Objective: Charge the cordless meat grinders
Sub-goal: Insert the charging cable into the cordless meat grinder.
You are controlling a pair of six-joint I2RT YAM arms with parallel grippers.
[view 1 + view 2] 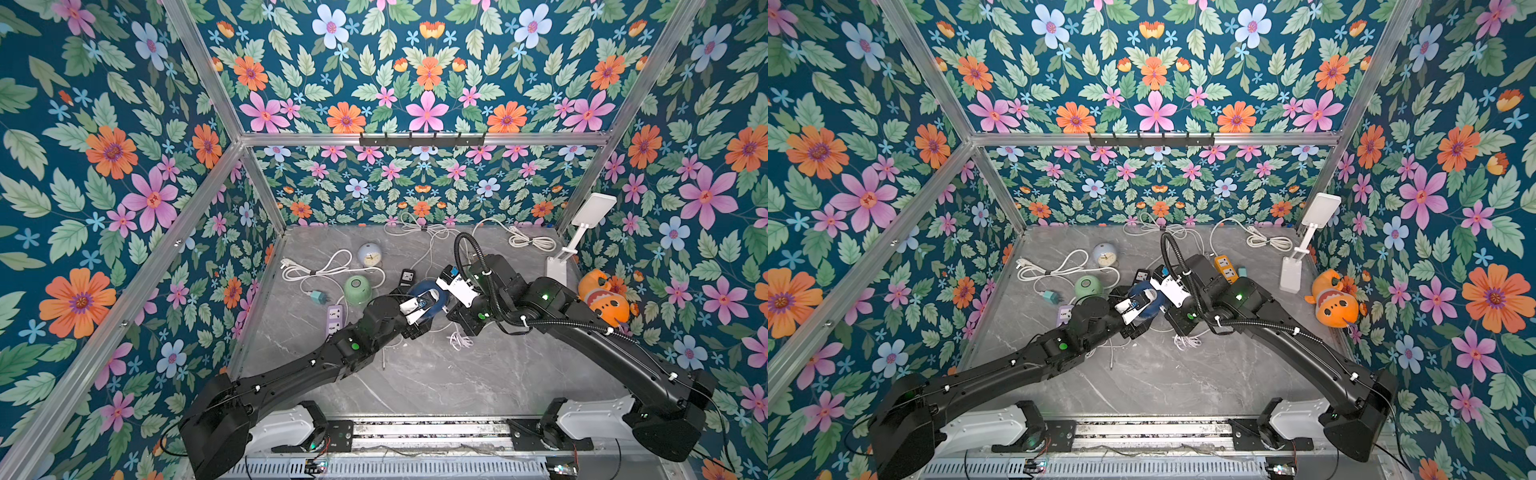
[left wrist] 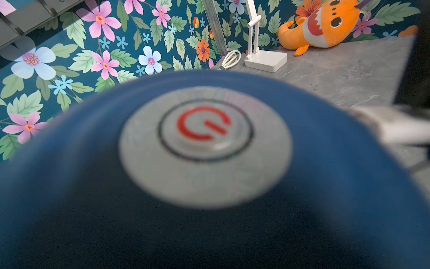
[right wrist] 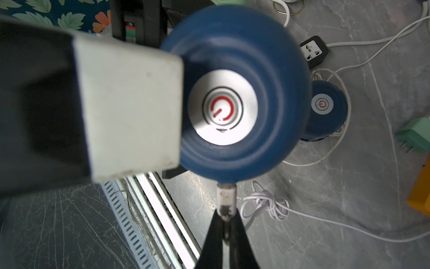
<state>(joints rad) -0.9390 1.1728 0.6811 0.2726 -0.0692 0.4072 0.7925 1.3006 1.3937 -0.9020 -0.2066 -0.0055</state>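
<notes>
Two grippers are working on one navy grinder (image 3: 244, 93). Your left gripper (image 1: 422, 304) is clamping it by the sides and holding it up over the middle of the counter (image 1: 415, 374). Your right gripper (image 3: 226, 215) is pinching a white plug (image 3: 226, 195), jaws together on it, against the grinder's rim.

Risk: the port is not showing, so the plug may be sitting beside it. Pushing then would be twisting the smooth dome in your left grip, or tipping the plug in your narrow pinch. A bunched cable (image 3: 265, 205) is lying below and could be snagging.

The grinder is showing as a ridged blue dome with a grey top disc and a red power sign; whether that means charging, you cannot tell. A second navy grinder (image 3: 325, 109) and a green grinder (image 1: 357, 289) are resting on the counter.
</notes>
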